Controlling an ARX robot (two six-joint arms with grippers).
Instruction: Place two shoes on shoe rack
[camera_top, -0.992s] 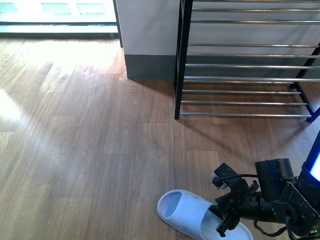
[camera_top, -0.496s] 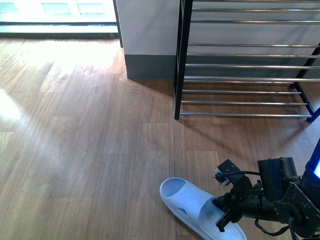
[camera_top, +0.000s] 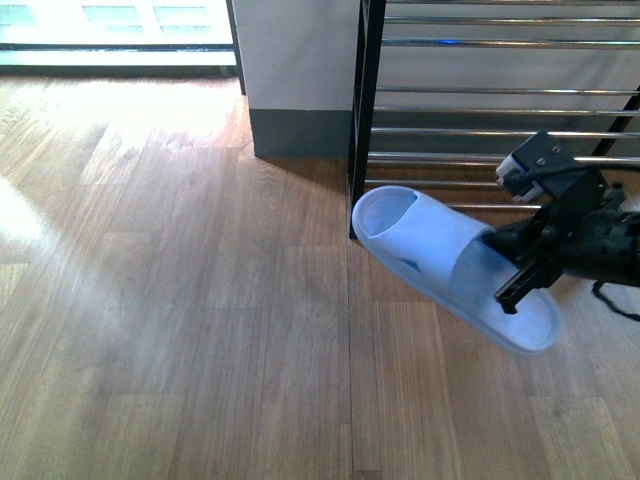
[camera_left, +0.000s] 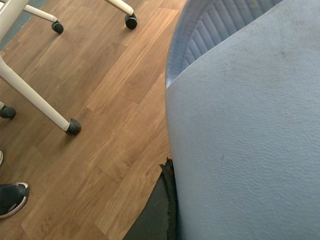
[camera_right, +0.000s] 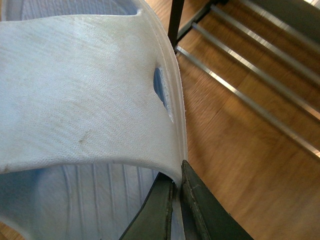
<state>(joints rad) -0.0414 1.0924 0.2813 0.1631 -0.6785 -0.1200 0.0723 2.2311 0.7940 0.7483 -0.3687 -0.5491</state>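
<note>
Wood-plank floor (camera_top: 180, 300) runs back to a pale wall (camera_top: 295, 50) with a dark skirting, and the shoe rack (camera_top: 362, 120) stands at the right with its black upright and chrome rods.

The front view shows the right claw (camera_top: 508, 270) holding a light-blue slide (camera_top: 430, 240) off the floor, just before the rack's lower rods. The open toe points toward the foot of the black upright and the heel hangs lower, out toward the camera. Whether the toe touches the upright cannot be told from here.

The right wrist view gives the grip the front view blurs. The right claw (camera_right: 177, 200) has its two dark fingers (camera_right: 200, 215) closed tightly on the edge of the slide's (camera_right: 85, 95) strap, with the ribbed footbed below. The rack's (camera_right: 250, 65) upright and rods lie beyond it, over bare floor.

Only the left wrist view shows the left arm. Another slide (camera_left: 250, 125) fills most of that picture, with one dark finger of the left claw (camera_left: 162, 205) lying along the strap's edge. I cannot tell how far that claw is open, but it appears to grip the slide. Behind it are white chair legs (camera_left: 35, 97) on dark casters and a black shoe (camera_left: 10, 197) with a white sole on the floor.
</note>
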